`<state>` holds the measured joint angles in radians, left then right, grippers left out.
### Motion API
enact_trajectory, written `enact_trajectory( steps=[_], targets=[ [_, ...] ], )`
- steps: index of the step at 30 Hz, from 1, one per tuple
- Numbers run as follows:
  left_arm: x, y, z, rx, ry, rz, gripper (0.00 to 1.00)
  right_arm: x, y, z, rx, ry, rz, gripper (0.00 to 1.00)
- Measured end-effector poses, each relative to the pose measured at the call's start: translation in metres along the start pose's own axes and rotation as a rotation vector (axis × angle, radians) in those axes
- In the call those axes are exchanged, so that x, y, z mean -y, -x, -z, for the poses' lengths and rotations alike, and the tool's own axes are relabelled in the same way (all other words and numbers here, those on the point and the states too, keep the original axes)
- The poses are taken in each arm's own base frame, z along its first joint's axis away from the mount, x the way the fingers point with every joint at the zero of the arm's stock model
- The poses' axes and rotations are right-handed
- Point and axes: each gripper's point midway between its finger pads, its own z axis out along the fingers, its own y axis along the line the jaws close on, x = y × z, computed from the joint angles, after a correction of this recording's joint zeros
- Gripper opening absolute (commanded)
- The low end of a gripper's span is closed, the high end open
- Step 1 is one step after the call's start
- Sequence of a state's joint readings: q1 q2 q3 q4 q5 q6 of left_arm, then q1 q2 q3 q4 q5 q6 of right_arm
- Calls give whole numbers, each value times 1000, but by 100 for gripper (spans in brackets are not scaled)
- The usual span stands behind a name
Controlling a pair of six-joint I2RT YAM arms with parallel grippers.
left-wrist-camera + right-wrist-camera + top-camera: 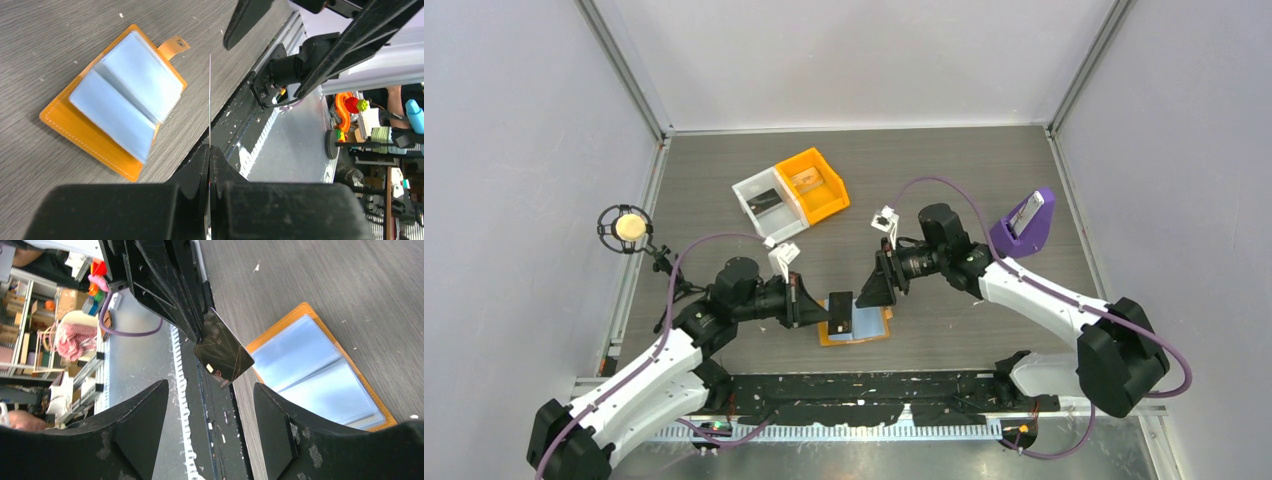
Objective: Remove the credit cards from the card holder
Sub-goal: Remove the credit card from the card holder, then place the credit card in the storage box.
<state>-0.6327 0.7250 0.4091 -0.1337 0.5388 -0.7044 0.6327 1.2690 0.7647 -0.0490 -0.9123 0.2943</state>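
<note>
Your left end effector [210, 152] is pinched shut on a dark credit card [222, 354]. It holds the card roughly flat, off the desk [944, 170], by the left side of the card holder [117, 100]. The card holder lies open and flat on the desk between the two arms, close to the near edge, with both light blue pocket panels facing up. Your right end effector [210, 387] sits just right of the card, fingers spread wide and gripping nothing. Farther back, a white bin [767, 205] and an orange bin [814, 184] stand touching side by side. A purple stand [1024, 228] sits well off to the right.
</note>
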Motion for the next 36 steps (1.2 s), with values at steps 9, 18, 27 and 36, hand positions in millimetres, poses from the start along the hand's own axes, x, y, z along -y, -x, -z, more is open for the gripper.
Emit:
enact_trajectory(
  steps=[9,18,27,36],
  targets=[
    [22,0,1,-64,-103,-44,0,-2,-5,-7,-66,83,-6,69],
    [33,-5,2,-102,-170,-51,0,-6,-5,-8,-80,111,-18,7],
    [39,4,3,-98,-172,-43,51,-26,8,-1,-1,149,-50,5],
    [71,44,16,64,-216,-72,71,-53,67,22,260,116,-43,5]
  ],
)
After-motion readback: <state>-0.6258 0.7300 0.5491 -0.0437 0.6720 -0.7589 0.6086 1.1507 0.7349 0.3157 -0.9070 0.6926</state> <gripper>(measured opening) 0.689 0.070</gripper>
